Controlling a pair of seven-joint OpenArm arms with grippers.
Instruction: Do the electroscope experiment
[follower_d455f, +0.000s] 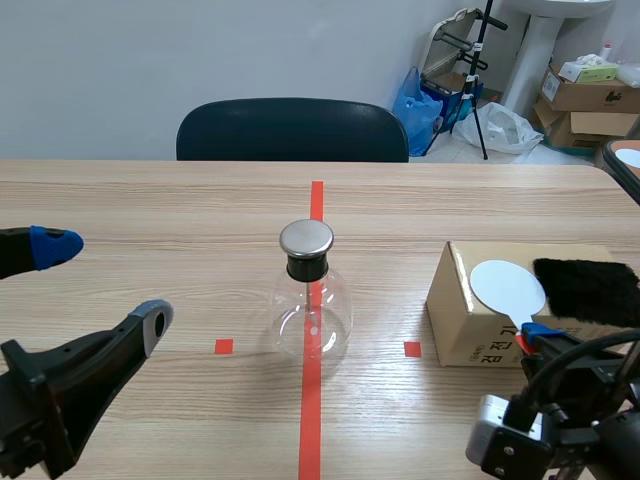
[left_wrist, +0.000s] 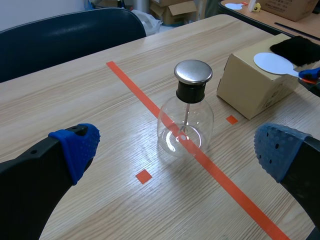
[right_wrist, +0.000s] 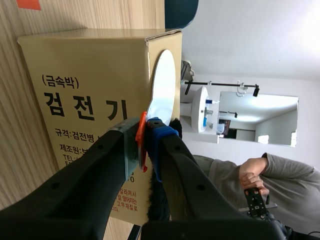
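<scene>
The electroscope, a clear glass flask (follower_d455f: 311, 305) with a metal cap (follower_d455f: 306, 240), stands on the red tape line at the table's middle. A cardboard box (follower_d455f: 465, 320) sits to its right. On top of the box lie a white disc paddle (follower_d455f: 508, 288) and a black fur cloth (follower_d455f: 588, 290). My right gripper (follower_d455f: 530, 342) is at the box's near edge, shut on the paddle's red handle (right_wrist: 142, 134), and the disc (right_wrist: 164, 90) lies flat over the box (right_wrist: 85, 75). My left gripper (follower_d455f: 100, 283) hangs open left of the flask (left_wrist: 186, 125), nothing between its fingers (left_wrist: 77, 147).
A dark chair (follower_d455f: 290, 130) stands behind the table's far edge. Boxes and bags lie on the floor at the back right. In the right wrist view a person's hand (right_wrist: 252, 175) holding a small device shows beyond the box.
</scene>
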